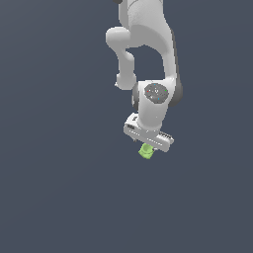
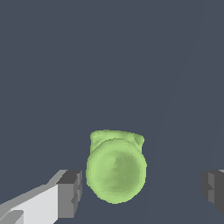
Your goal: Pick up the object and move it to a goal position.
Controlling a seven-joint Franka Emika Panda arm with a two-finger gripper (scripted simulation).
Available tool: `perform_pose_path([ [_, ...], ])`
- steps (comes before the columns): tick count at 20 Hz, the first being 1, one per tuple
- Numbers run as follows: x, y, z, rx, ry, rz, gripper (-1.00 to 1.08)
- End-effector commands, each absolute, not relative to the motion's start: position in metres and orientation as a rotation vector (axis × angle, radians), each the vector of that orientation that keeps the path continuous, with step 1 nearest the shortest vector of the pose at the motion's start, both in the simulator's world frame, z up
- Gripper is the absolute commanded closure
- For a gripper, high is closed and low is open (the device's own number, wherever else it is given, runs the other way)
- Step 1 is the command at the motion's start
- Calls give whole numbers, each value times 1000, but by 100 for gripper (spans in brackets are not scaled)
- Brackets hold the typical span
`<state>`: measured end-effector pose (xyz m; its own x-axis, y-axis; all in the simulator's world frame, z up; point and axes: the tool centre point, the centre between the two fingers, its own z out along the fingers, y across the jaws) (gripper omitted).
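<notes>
One gripper (image 1: 148,143) hangs at the end of the single white arm (image 1: 148,59), pointing down at the dark grey floor (image 1: 59,197), and its jaws stand wide apart with nothing clasped. In the wrist view the two dark finger pads (image 2: 70,192) flank the lime-green object (image 2: 116,168), a clear gap showing between the block and the pad on either side, so neither pad touches it. In the exterior view the object (image 1: 146,151) peeks out just under the gripper's white crossbar, slightly toward the exterior view's left of the bar's middle; the bar hides its upper part and the fingers themselves are too small to make out there. Whether the object rests on the floor cannot be told. One pad is cut off by the wrist picture's edge. One object is in view, with a rounded body and a squarer rim behind it.
</notes>
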<state>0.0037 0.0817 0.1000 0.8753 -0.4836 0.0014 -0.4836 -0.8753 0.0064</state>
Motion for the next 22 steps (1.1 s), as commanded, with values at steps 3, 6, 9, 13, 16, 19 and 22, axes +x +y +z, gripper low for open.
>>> perform_pose_path([
  [3,3,93,94,3017,-866,0,-92],
  [6,3,97,91,3009,-899,0,-92],
  [9,3,100,90,3005,-916,0,-92],
  [13,3,100,89,3006,-913,0,-92],
  [16,3,100,84,3005,-914,0,-92],
  [19,2,100,71,3005,-915,0,-92],
  [22,2,100,54,3004,-918,0,-92],
])
